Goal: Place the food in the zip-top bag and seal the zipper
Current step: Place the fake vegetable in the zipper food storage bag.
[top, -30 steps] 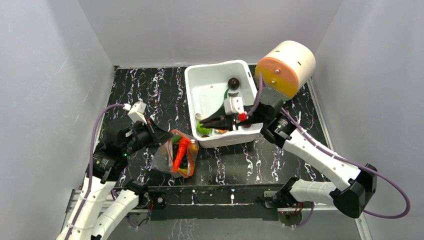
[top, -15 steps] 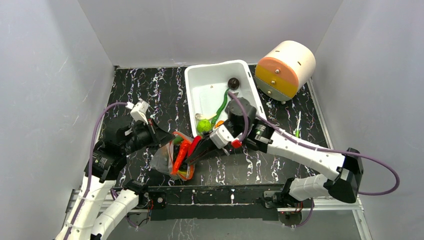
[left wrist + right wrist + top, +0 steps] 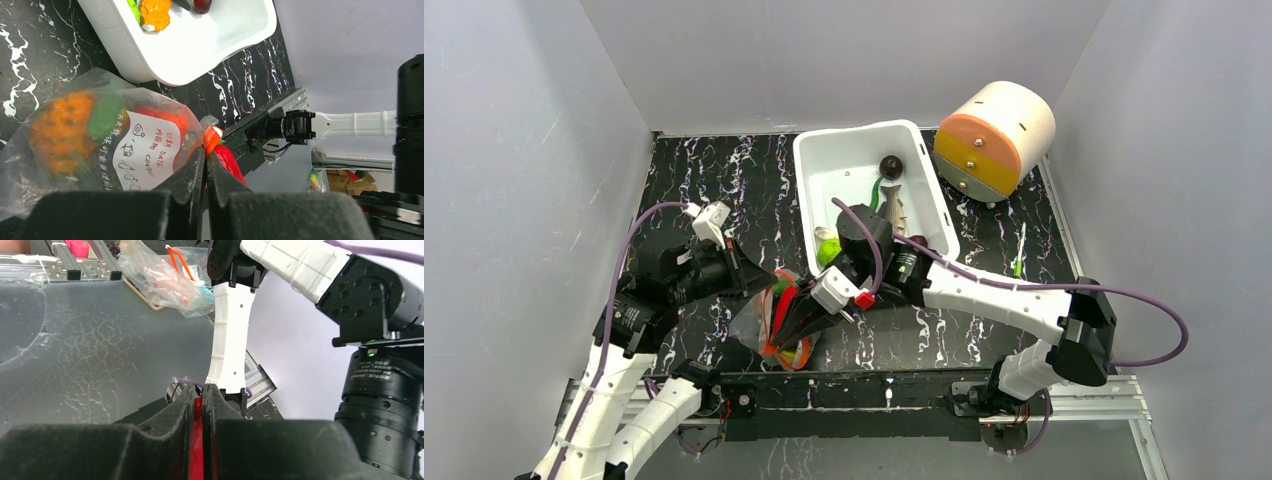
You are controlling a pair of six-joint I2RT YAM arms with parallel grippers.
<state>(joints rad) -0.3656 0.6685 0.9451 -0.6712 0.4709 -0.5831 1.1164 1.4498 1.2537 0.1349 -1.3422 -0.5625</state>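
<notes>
Clear zip-top bag, rim pinched by left gripper; at its mouth, right gripper clamps red chili.

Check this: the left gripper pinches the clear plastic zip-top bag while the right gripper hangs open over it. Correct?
No. The right gripper is shut on a red toy food piece, as the right wrist view shows. The left gripper does pinch the clear zip-top bag.

two arms, one zip-top bag, one white bin, one cylinder
</notes>
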